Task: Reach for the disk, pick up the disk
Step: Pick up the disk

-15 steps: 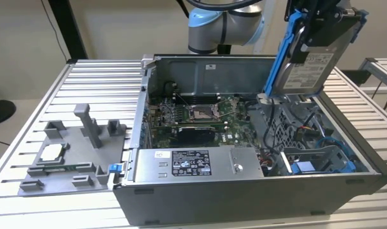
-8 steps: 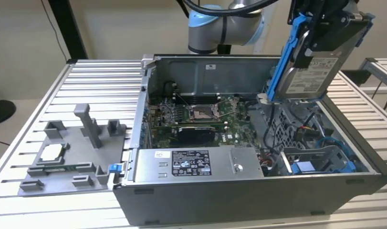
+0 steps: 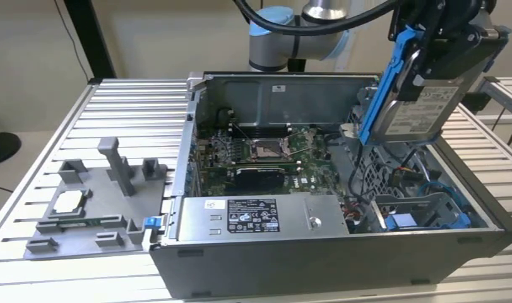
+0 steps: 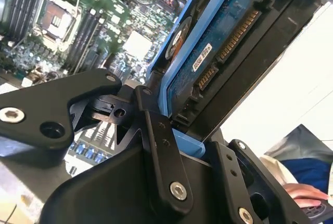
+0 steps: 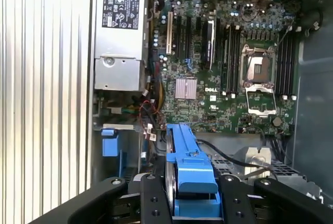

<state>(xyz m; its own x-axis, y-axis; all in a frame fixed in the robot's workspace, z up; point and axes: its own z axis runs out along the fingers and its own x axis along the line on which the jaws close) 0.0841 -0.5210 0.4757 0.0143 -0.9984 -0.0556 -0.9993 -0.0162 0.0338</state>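
The disk [image 3: 420, 107] is held on edge, well above the open computer case [image 3: 340, 252], at the exterior view's right. It is gripped by the gripper [image 3: 445, 60], whose jaws are clamped on the disk's upper end, with the blue bracket [image 3: 382, 88] running down the side toward the exterior view's left. In the second wrist view the disk [image 4: 229, 52] is seen wedged between the black fingers [image 4: 161, 146], its circuit side and connector strip exposed. In the first wrist view the bracket's blue edge [image 5: 190, 167] is seen rising between the two fingers, with the motherboard [image 5: 229, 68] and the power supply [image 5: 119, 31] far below.

The pick appears to be done: the disk is lifted clear of the blue drive bay [image 3: 424, 214] low in the case.

The grip is judged to be narrow, taken near one end, so the long hanging part could swing or slip if the arm is moved sharply. A drop from here would land on the motherboard or the loose cables [image 3: 382, 183] beneath. The smooth plastic bracket may also slide against the fingers. A person's hand [image 4: 307, 193] is seen near the surface [image 3: 129, 113], and could be struck by a wide swing.
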